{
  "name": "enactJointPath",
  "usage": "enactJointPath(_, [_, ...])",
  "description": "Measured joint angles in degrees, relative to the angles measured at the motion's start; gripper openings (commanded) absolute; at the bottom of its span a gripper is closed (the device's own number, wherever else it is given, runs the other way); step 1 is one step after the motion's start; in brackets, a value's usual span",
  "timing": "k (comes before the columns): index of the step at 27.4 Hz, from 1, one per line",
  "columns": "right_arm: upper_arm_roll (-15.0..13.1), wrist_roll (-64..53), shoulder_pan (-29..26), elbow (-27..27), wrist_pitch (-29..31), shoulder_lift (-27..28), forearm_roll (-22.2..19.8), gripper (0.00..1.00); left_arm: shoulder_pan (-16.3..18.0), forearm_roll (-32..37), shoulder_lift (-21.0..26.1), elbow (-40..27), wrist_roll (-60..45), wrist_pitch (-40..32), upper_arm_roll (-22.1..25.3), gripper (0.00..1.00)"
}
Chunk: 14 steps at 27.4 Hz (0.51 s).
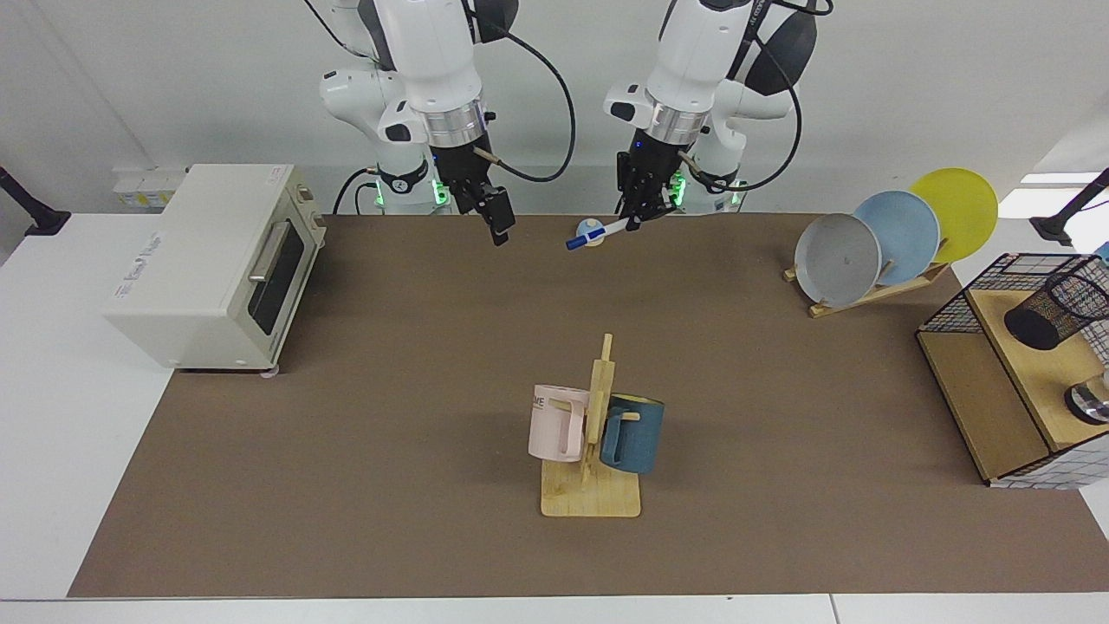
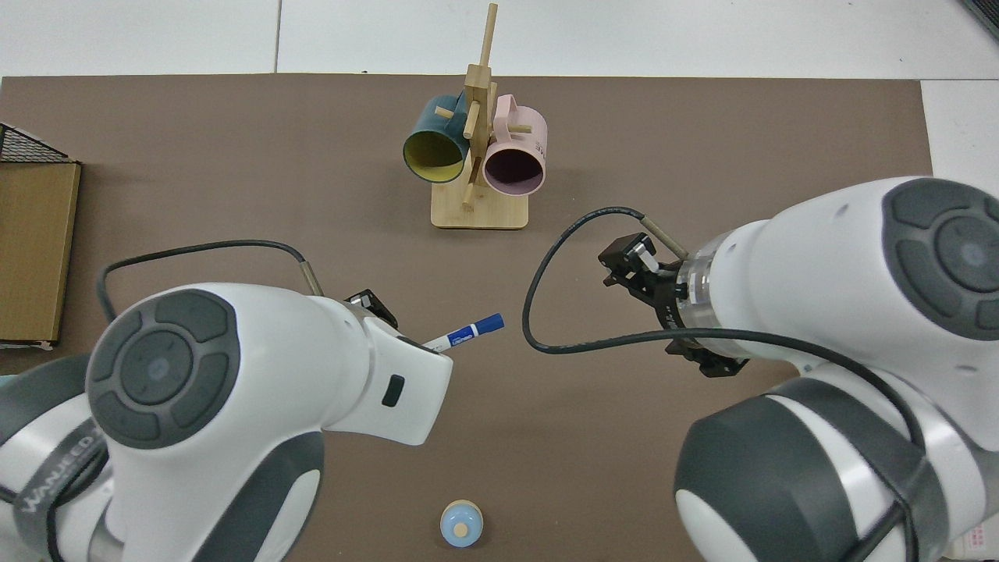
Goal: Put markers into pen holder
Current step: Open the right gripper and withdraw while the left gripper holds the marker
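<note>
The marker (image 1: 611, 229), white with a blue cap, hangs slanted above the table's far edge, cap end low. My left gripper (image 1: 637, 218) is shut on its white end. From above, the marker (image 2: 468, 333) sticks out from under the left arm, which hides that gripper. My right gripper (image 1: 498, 230) hangs open and empty, apart from the marker and nearer the oven; in the top view the right gripper (image 2: 624, 265) is well below and to the right of the mug stand. The black mesh pen holder (image 1: 1053, 309) sits on the wooden shelf at the far right of the facing view, far from both grippers.
A small blue bell (image 1: 589, 232) sits just behind the marker. A wooden mug stand (image 1: 591, 498) with a pink and a blue mug is mid-table. A toaster oven (image 1: 217, 260), a plate rack (image 1: 875, 290), a wire basket (image 1: 953, 308) and a shiny metal object (image 1: 1087, 403) stand around.
</note>
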Motion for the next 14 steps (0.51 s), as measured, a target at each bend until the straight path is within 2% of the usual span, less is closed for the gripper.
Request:
enactJointPath(6, [-0.04,-20.96,-3.39,0.0,-0.09,-0.25,-0.04,1.0,5.47,5.56,-0.35,0.6,-0.01,-5.59,0.29,0.0])
enactJointPath(14, [-0.18,-45.27,-7.89,-0.05,-0.41,-0.24,-2.18,1.0,9.59,13.18,-0.81,0.96,-0.12,-12.17,0.68,0.0])
